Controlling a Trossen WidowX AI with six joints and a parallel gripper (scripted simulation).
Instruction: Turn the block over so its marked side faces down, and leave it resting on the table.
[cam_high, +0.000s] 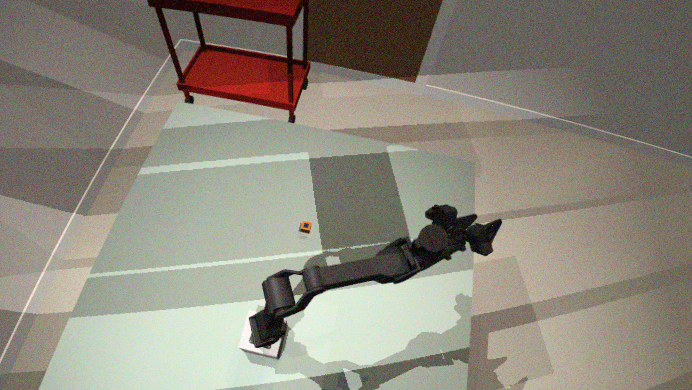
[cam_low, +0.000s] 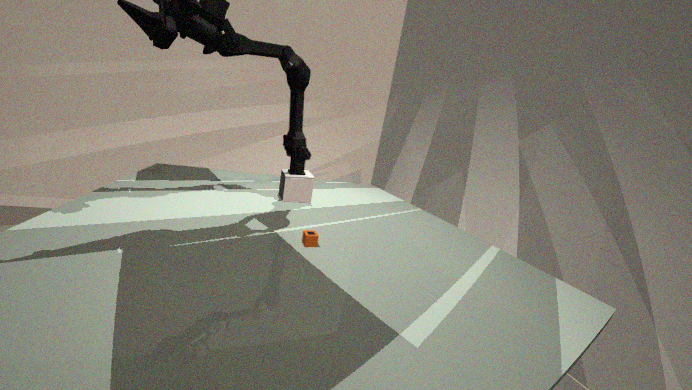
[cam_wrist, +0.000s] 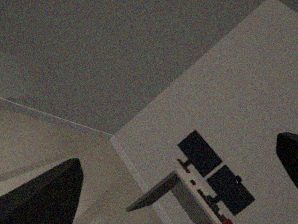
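The small orange block (cam_high: 305, 227) (cam_low: 310, 240) rests on the pale green table (cam_high: 200, 200) (cam_low: 450, 295). Its top face carries a dark square mark, so the marked side faces up. My gripper (cam_high: 488, 219) (cam_wrist: 179, 156) is open and empty, with its fingers wide apart in the wrist view. It is held high and well off to the right of the block in the top view, and at the upper left in the exterior view, where it is partly cut off. The block does not show in the wrist view.
The arm stands on a white base box (cam_high: 276, 350) (cam_low: 298, 190) on the table. A red cart (cam_high: 235, 75) stands beyond the table's far edge, near a brown panel (cam_high: 370, 40) at the wall. The wrist view shows walls and dark panels (cam_wrist: 200, 152).
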